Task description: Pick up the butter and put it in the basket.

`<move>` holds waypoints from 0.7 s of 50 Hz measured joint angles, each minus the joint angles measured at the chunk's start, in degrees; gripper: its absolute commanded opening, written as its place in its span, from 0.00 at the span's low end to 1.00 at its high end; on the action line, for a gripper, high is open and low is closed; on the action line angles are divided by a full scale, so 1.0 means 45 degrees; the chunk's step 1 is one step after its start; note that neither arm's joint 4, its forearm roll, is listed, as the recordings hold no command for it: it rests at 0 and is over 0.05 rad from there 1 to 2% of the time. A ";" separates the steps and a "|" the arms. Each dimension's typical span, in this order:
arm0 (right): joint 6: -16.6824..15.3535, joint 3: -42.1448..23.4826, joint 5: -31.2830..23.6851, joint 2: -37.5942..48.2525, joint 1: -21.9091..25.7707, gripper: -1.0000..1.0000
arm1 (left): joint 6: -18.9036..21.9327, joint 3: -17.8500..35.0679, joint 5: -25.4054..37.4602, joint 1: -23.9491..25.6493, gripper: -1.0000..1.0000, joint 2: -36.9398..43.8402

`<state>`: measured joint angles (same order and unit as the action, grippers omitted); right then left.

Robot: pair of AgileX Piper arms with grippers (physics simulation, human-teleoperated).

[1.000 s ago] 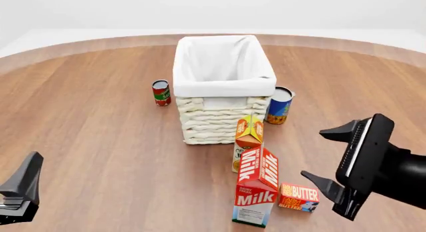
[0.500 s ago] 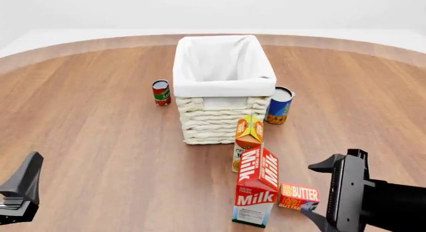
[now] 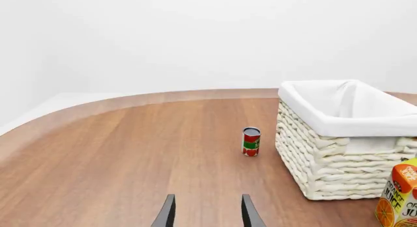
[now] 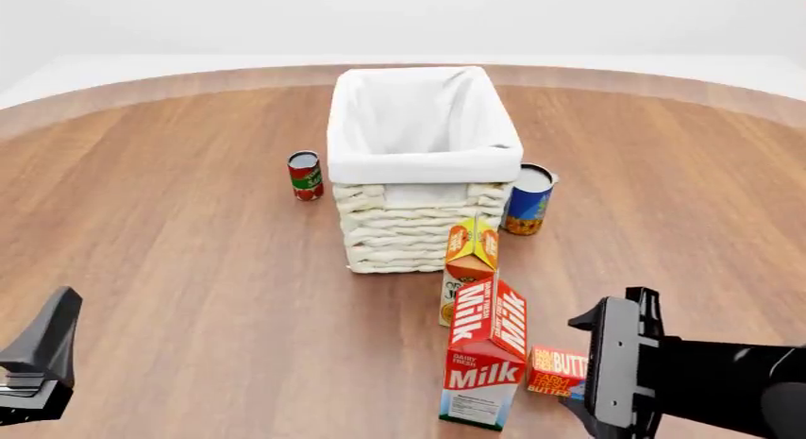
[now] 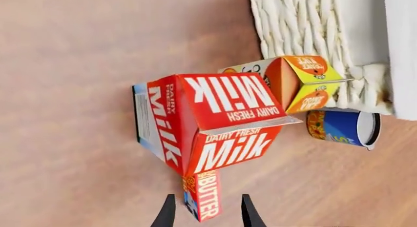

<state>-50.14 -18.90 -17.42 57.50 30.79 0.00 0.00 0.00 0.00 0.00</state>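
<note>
The butter [image 4: 554, 370] is a small flat red-orange box lying on the table just right of the milk carton [image 4: 486, 359]. The right gripper hides its right end in the front view. In the right wrist view the butter [image 5: 203, 194] lies between the two fingertips, right beside the milk carton [image 5: 208, 122]. My right gripper [image 4: 590, 368] [image 5: 207, 217] is open, with one finger on each side of the butter. The basket [image 4: 422, 162] stands upright at the table's middle, farther back. My left gripper [image 4: 38, 363] [image 3: 207, 215] is open and empty at the near left.
An orange juice carton [image 4: 470, 260] stands between the milk carton and the basket. A blue can [image 4: 529, 199] is at the basket's right front corner. A small red can [image 4: 304, 175] [image 3: 251, 141] stands left of the basket [image 3: 339, 122].
My right gripper has dropped and moved left, from beside the butter to straddling it. The left arm and the objects have not moved.
</note>
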 measured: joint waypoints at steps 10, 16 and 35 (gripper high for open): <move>-0.0307 0.0086 0.0709 0.1002 -0.0427 1.00 | 0.0000 0.0000 0.0000 0.0000 1.00 0.0000; -0.0426 0.0066 0.0964 0.1420 -0.0636 1.00 | 0.0000 0.0000 0.0000 0.0000 1.00 0.0000; -0.0414 0.0049 0.2022 0.2838 -0.0853 1.00 | 0.0000 0.0000 0.0000 0.0000 1.00 0.0000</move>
<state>-52.00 -18.68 -8.32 70.27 26.95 0.00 0.00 0.00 0.00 0.00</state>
